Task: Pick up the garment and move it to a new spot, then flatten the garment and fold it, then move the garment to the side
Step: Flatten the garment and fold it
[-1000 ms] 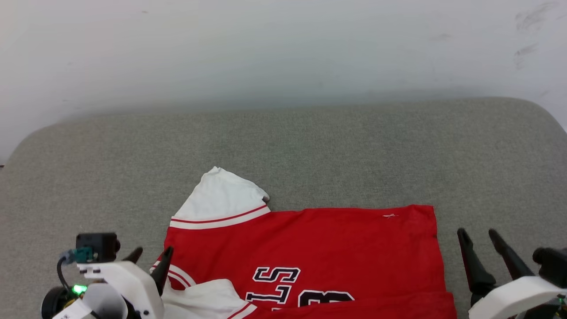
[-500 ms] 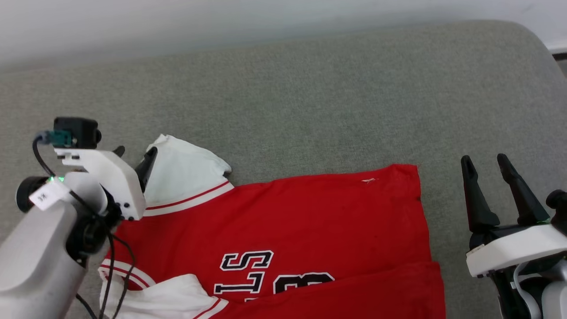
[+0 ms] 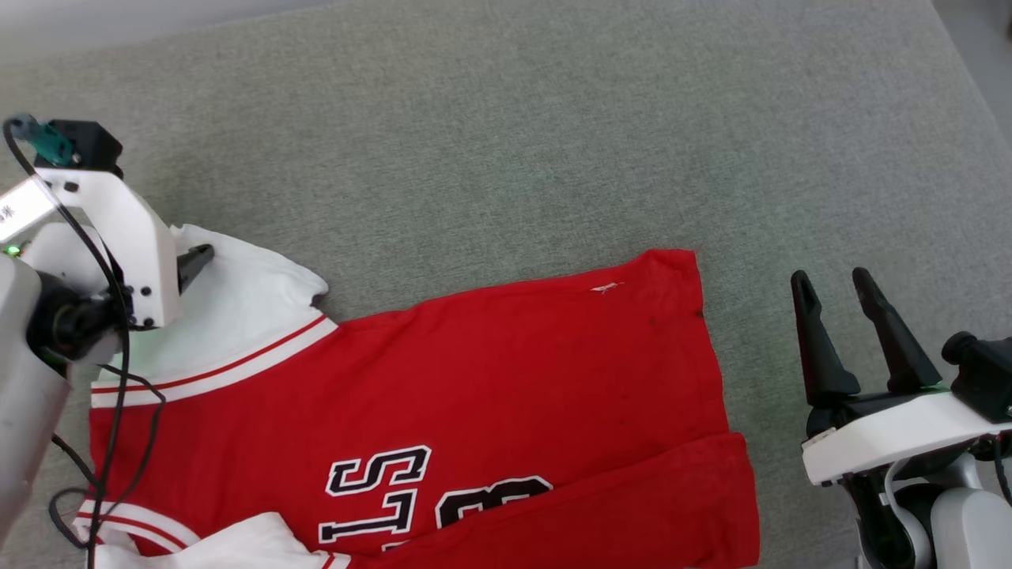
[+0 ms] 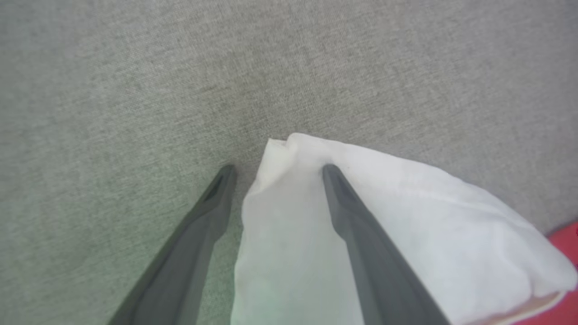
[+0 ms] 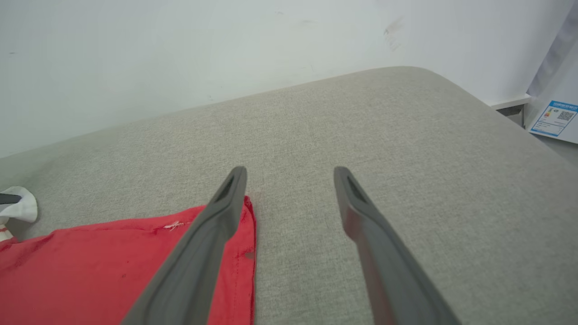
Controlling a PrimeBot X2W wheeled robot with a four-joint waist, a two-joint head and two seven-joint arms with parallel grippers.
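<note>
The garment (image 3: 474, 371), red with black white-outlined lettering, lies spread on the grey cushion (image 3: 506, 142). Its white sleeve (image 3: 237, 316) with striped trim points to the far left. My left gripper (image 4: 278, 169) hangs open over that sleeve's tip; one dark finger (image 3: 196, 262) is above the white cloth and the other is over bare cushion beside the sleeve's edge. The sleeve (image 4: 406, 225) lies loose, ungripped. My right gripper (image 3: 830, 276) stands open just right of the garment's far right corner (image 5: 244, 221), nothing between its fingers.
The grey cushion (image 5: 406, 135) stretches far ahead to a white wall (image 5: 180, 54), with a rounded corner at the right. A blue-and-white label (image 5: 553, 118) sits beyond that edge. A black cable (image 3: 118, 379) dangles from my left arm over the garment.
The head camera has tilted down and shifted. My left gripper has come down and forward from beside the collar to the white sleeve's tip. The right gripper has advanced a little, still open.
</note>
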